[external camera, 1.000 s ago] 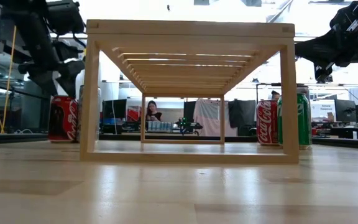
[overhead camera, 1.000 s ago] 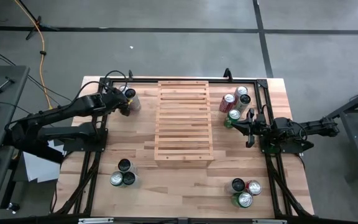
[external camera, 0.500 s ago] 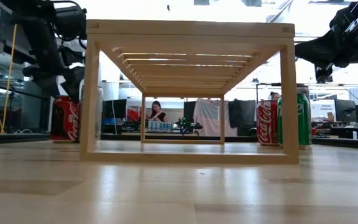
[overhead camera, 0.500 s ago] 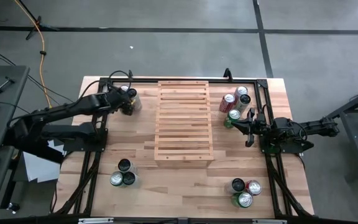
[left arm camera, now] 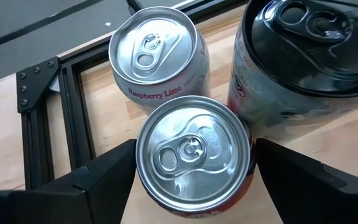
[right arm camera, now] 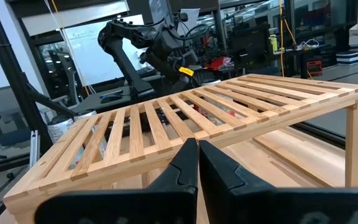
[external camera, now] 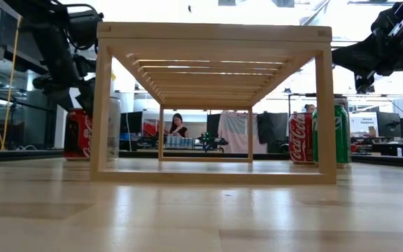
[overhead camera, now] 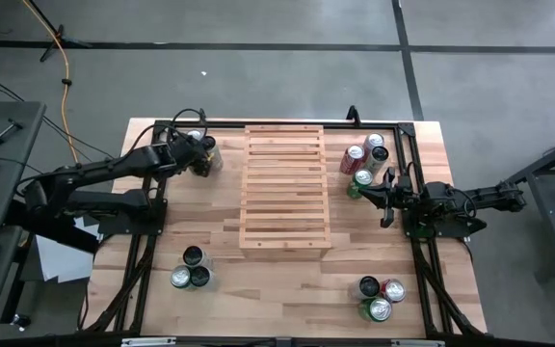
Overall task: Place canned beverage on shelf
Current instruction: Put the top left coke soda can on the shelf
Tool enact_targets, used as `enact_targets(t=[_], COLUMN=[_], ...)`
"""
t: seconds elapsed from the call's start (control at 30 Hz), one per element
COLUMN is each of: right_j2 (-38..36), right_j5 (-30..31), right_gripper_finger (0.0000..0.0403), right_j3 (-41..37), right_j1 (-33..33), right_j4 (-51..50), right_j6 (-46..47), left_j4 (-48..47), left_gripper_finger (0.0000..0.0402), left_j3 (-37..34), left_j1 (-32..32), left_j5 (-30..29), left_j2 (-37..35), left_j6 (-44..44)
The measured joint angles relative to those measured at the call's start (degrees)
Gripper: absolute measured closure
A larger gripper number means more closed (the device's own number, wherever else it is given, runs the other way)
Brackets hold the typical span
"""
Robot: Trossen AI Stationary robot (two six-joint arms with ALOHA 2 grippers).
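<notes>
**Left claw around a can**

The left claw (left arm camera: 191, 168) is open, one finger on each side of a silver-topped can (left arm camera: 192, 152) at the table's far left. The can looks smooth, hard and slippery, likely heavy if full; squeeze its round sides. The shelf (overhead camera: 284, 188) stands mid-table. The right claw (right arm camera: 197, 163) waits clenched on the right.

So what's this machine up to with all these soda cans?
The left hand has its open fingers either side of a silver-topped can, in a cluster with a Raspberry Lime can and a black-topped can. It has not lifted it. The slatted wooden shelf has no cans on top. The right hand, shut, waits beside the shelf.
</notes>
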Motion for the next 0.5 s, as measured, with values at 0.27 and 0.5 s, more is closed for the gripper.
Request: enact_targets(t=[0.27, 0.5], right_j2=[0.0, 0.0], right_j5=[0.0, 0.0], right_gripper_finger=[0.0403, 0.0403], right_j3=[0.0, 0.0], right_j1=[0.0, 0.0], right_j4=[0.0, 0.0], right_j6=[0.0, 0.0], left_j4=[0.6, 0.6], left_gripper_finger=[0.0092, 0.0100], left_j3=[0.0, -0.1], left_j1=[-0.1, -0.1], left_j5=[0.5, 0.4], left_j2=[0.2, 0.2], left_j6=[-0.4, 0.0])
